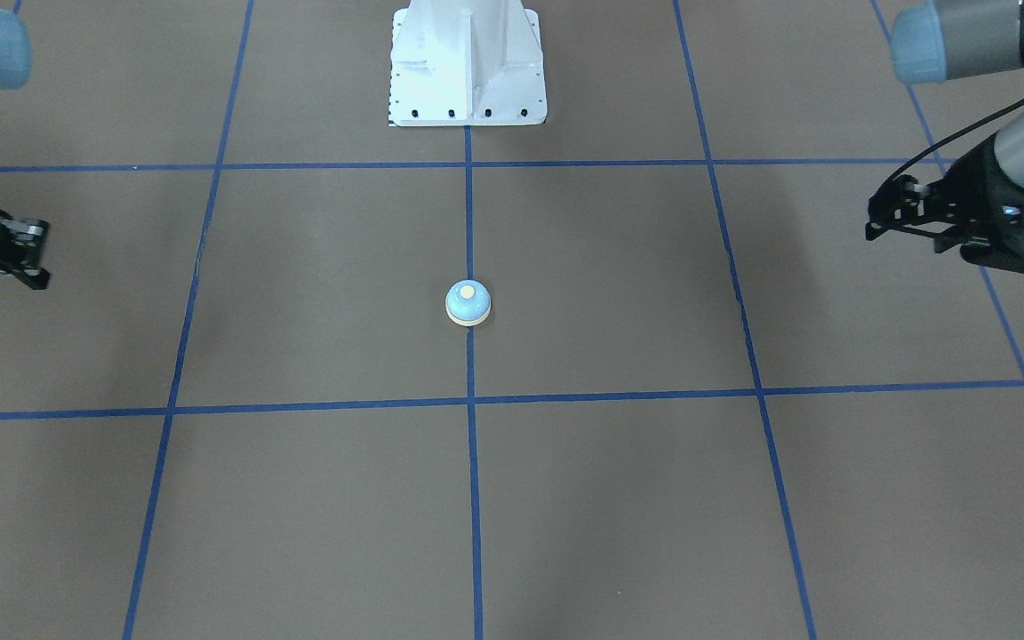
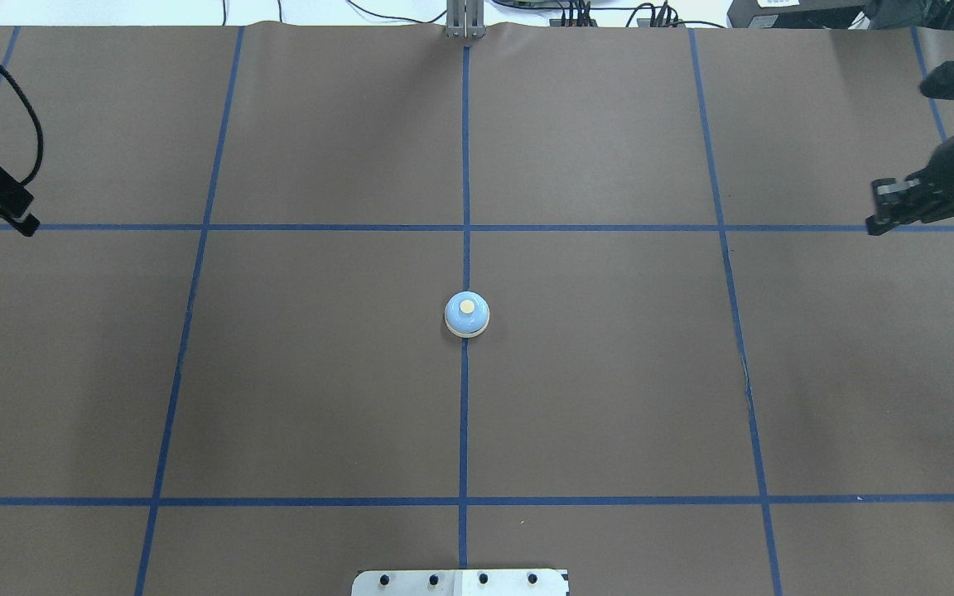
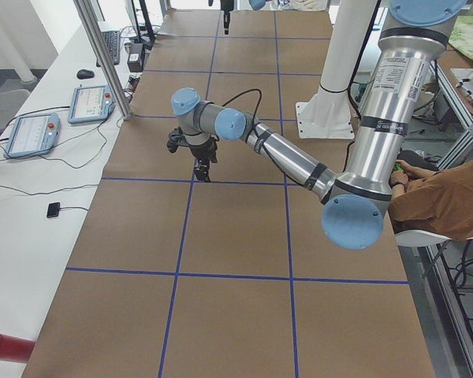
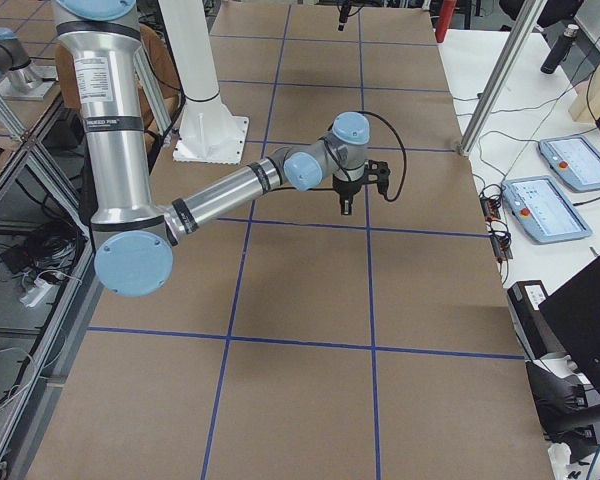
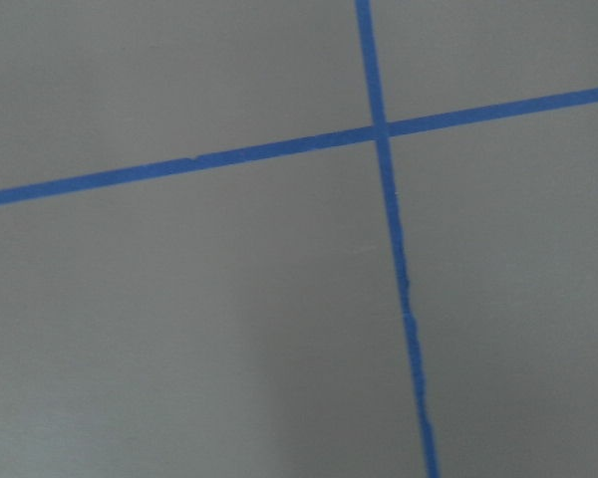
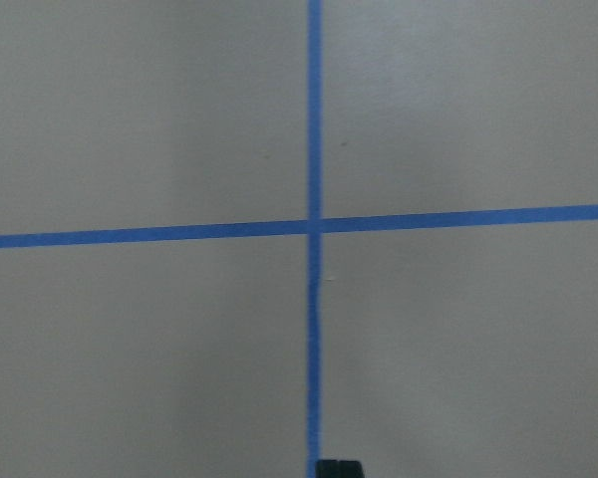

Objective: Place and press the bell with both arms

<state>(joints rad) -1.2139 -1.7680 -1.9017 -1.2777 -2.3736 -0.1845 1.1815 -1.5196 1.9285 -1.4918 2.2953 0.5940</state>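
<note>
The bell, a small light blue dome with a cream base ring and cream button, stands upright on the centre blue line; it also shows in the overhead view. My left gripper hangs far out at the table's left end, also seen in the front-facing view. It looks open and empty. My right gripper hangs at the opposite end, also seen in the front-facing view, shut and empty. Both are far from the bell. Both wrist views show only brown table and blue tape lines.
The white bolted pedestal stands on the centre line at the robot's side. Blue tape lines grid the brown table cover. Tablets and cables lie on a side bench along the table's long side. A seated person is by the robot base.
</note>
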